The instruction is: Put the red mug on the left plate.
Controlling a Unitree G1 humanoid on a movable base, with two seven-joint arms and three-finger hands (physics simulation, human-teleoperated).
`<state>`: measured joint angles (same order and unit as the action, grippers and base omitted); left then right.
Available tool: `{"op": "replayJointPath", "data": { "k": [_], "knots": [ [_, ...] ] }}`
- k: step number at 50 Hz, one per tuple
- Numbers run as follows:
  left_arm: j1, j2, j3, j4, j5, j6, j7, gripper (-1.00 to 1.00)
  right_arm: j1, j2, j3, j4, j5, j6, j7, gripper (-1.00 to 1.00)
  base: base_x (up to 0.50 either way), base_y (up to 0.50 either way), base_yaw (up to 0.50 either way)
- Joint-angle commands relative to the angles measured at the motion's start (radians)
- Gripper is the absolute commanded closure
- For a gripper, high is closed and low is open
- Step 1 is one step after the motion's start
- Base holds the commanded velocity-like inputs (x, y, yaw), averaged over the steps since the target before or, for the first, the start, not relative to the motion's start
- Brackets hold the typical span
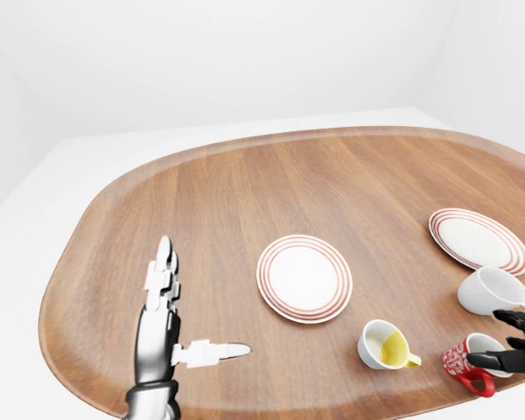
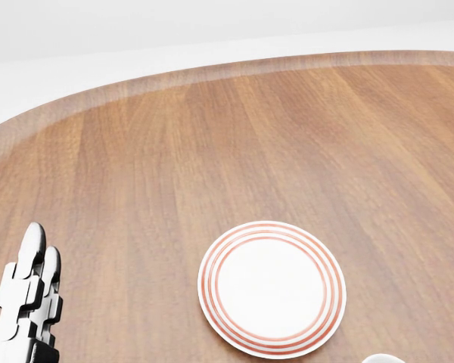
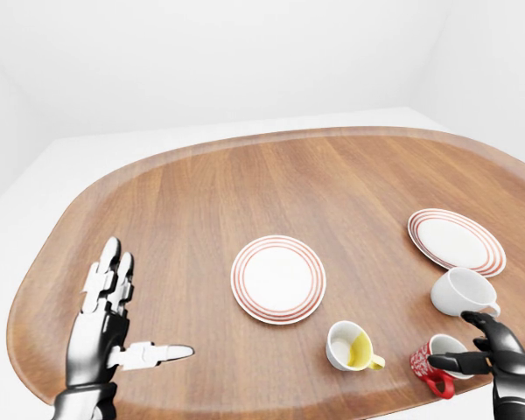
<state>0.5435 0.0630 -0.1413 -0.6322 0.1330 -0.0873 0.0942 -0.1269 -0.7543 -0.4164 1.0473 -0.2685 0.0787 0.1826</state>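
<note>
Red mug (image 3: pixel 439 362) under right robot hand (image 3: pixel 488 350) (fingers spread).

Both eye views look down from above across the whole wooden bench (image 1: pixel 245 192), nearly alike. The head view sits closer, sharing the left plate (image 2: pixel 272 286) and left hand (image 2: pixel 26 302).

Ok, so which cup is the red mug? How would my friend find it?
Look at the big wooden table and follow its bottom edge to the right corner of the right-eye view, where three cups sit together. The red mug is the lowest one, standing right by the robot's dark right hand. It has red patterned sides and a red handle; the white cup and yellow-lined cup don't.
</note>
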Motion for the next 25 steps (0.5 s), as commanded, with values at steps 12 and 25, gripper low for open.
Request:
{"op": "replayJointPath", "data": {
  "k": [12, 25],
  "knots": [
    [0.0, 0.004, -0.003, 0.002, -0.001, 0.0, 0.003, -1.0, -0.013, 0.011, 0.104, 0.067, 0.012, -0.021, -0.032, 1.0, 0.0, 0.0, 0.0],
    [0.0, 0.003, -0.001, 0.002, -0.002, 0.0, 0.001, -1.0, 0.021, 0.017, 0.073, -0.04, -0.016, 0.009, -0.016, 1.0, 0.0, 0.0, 0.0]
  ]
}}
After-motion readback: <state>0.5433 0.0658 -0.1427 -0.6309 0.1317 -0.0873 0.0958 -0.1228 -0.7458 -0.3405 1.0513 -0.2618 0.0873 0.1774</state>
